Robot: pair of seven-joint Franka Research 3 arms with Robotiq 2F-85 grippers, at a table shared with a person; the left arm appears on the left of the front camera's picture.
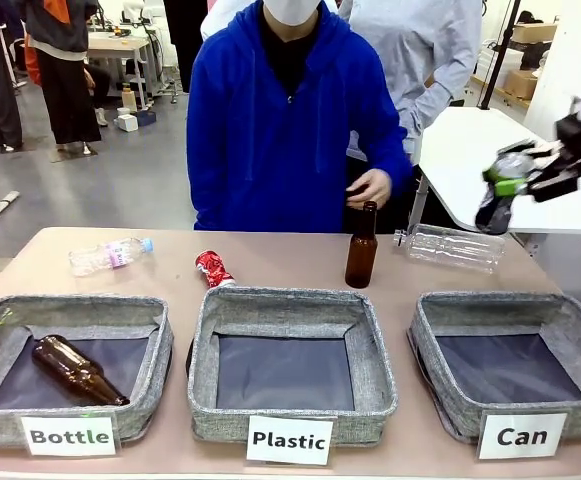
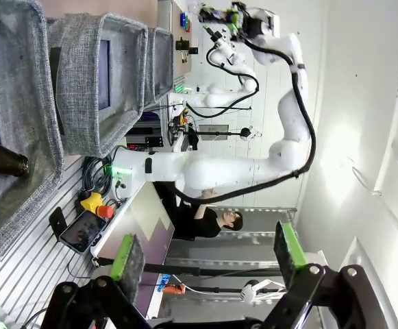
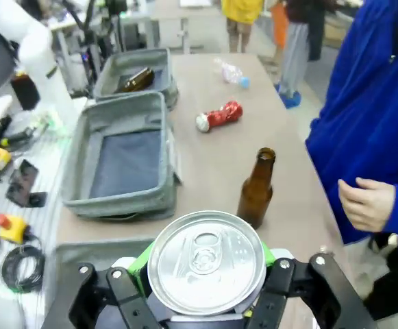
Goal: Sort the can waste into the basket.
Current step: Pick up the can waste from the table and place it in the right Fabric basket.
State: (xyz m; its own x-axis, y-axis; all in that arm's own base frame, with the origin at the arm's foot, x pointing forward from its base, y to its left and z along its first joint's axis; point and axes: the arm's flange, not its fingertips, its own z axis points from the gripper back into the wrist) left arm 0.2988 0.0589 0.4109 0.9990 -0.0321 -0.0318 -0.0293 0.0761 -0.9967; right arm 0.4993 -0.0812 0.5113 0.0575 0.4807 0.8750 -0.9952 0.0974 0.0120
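right gripper (image 1: pixel 507 183): my fingers are clenched on the dark blue and silver can (image 1: pixel 494 210). i hold it in the air above the table's right edge, higher than the can basket (image 1: pixel 510 305) and clear of it. in the right wrist view the can's silver lid (image 3: pixel 207 260) faces the camera, with a green pad (image 3: pixel 138 266) pressed against each side.

left gripper (image 2: pixel 209 253): my fingers are spread apart, with nothing between the pads (image 2: pixel 127 257).

the red can (image 1: pixel 213 268) lies on its side on the table, just beyond the far left corner of the plastic basket (image 1: pixel 290 310). the can basket sits at the table's near right corner, its white sign (image 1: pixel 522 436) on the near wall and its dark lining bare.

other items: a brown bottle (image 1: pixel 361 245) stands upright near the far edge, between the plastic basket and the can basket. one clear plastic bottle (image 1: pixel 450 247) lies at the far right corner, another (image 1: pixel 110 255) at the far left. a second brown bottle (image 1: pixel 78 370) lies in the bottle basket (image 1: pixel 70 308). the person's hand (image 1: pixel 370 187) hangs just above the upright bottle.
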